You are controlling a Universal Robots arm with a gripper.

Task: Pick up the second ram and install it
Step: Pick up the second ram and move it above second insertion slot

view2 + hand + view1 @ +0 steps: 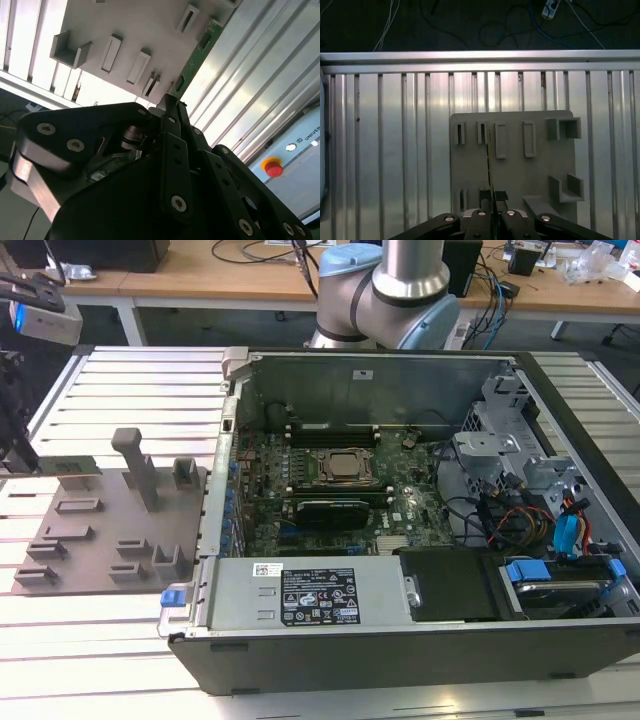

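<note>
Gripper [492,197] clamped shut on the second ram [195,60], held edge-on over grey holder plate [520,170] on slatted counter [395,150]; open computer case [400,490] well apart.

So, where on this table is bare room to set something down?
Free: the table's bare slats above the grey plate in the exterior view, and the strip below plate and computer case. Crowded: the plate's blocks and inside the case. The gripper holds the ram near the plate.
</note>
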